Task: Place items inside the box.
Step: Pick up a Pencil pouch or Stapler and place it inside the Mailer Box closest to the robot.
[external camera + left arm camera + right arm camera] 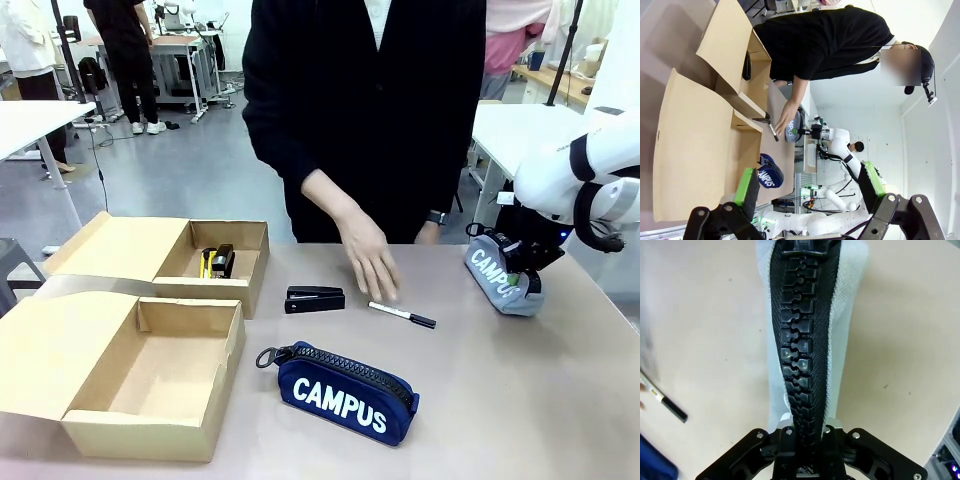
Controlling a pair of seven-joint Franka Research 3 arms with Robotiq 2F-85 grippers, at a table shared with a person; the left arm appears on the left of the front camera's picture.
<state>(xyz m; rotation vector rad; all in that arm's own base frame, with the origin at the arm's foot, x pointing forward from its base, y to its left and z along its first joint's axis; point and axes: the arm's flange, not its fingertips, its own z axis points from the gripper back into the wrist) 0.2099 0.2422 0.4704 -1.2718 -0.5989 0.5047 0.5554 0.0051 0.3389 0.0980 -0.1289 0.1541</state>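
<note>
Left of the front view: the far cardboard box (200, 291) holds a yellow utility knife (207, 262) and a black stapler (223, 260). The near cardboard box (150, 435) stands open just beside it. At right, my right gripper (518, 278) pinches the grey CAMPUS pencil case (495, 272), with the zipper running up from between its fingers. My left gripper (807, 182) hangs with its pads spread wide. The navy CAMPUS pencil case (345, 390) lies at lower centre.

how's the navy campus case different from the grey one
Colour: the navy pencil case is dark blue, the grey pencil case pale grey. State: the navy one lies free on the table; the grey one is clamped at its zipper by the right end effector. Place: navy near the middle, grey at the robot's right. Both carry white CAMPUS lettering and black zippers.
</note>
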